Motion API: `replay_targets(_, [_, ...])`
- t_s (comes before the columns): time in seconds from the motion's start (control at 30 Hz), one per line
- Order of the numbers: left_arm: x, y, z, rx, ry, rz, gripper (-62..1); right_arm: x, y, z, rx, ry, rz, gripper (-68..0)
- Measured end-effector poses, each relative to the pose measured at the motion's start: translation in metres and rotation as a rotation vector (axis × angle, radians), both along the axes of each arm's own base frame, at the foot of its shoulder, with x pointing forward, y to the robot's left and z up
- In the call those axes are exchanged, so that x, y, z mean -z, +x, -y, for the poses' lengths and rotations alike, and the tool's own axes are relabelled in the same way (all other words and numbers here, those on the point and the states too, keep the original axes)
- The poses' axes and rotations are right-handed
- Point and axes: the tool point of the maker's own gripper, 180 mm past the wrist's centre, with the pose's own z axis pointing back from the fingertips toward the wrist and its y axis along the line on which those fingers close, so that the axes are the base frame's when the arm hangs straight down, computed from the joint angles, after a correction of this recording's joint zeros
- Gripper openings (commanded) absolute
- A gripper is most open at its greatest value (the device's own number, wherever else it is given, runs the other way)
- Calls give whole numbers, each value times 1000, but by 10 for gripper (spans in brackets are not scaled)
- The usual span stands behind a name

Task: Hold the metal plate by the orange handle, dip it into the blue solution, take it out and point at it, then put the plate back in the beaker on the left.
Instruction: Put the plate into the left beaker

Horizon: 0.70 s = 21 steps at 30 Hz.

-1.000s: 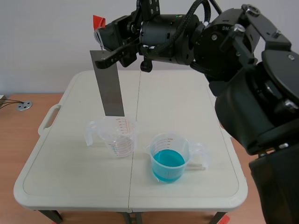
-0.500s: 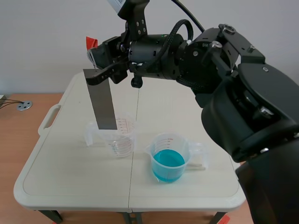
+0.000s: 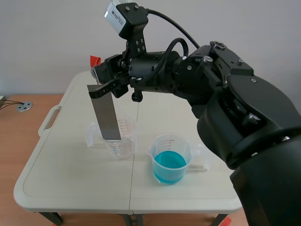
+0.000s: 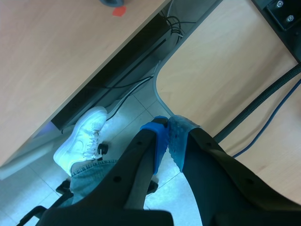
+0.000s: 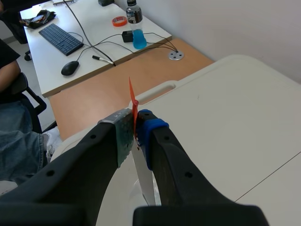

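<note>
plate in hand at left beaker; stage of task not settled by the evidence

the table (image 3: 61,188) carried both beakers, near one another about its middle. the right arm (image 3: 225,103) reached across from its own side, past the table's centre seam. the right gripper (image 5: 135,132) was clamped on a held item, detailed below. the left gripper (image 4: 168,136) was off the table, over the floor (image 4: 141,106) beside a desk (image 4: 56,56), its pads (image 4: 160,139) pressed together on nothing.

the metal plate (image 3: 107,115) hung from the right gripper, slightly tilted, with its lower end at the mouth of the clear beaker (image 3: 124,146) on the left. it did not reach that beaker's bottom. whether the end sat inside the rim could not be confirmed. the beaker of blue solution (image 3: 169,162) stood just to the robot's right of the clear one, and the plate was apart from it. the orange handle (image 5: 132,101), a thin tab at the plate's top, was pinched between the right gripper's two pads.

findings: holding by the handle was judged met. the plate's face showed no drops or colour that could be made out. the plate was therefore judged to be at one of two stages. either it was at the start, with dip, pointing and return all outstanding, or at the last step, with only lowering and release left. the pictures did not decide between these
</note>
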Motion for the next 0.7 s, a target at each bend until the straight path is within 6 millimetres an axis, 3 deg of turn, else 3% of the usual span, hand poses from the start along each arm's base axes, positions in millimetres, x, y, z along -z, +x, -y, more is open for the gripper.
replay_targets(0.4, [0,0,0,0,0,0,-582,32,-1,2,5,-29,-88,-660])
replay_targets(0.7, [0,0,0,0,0,0,-582,40,1,3,19,-8,-109,-660])
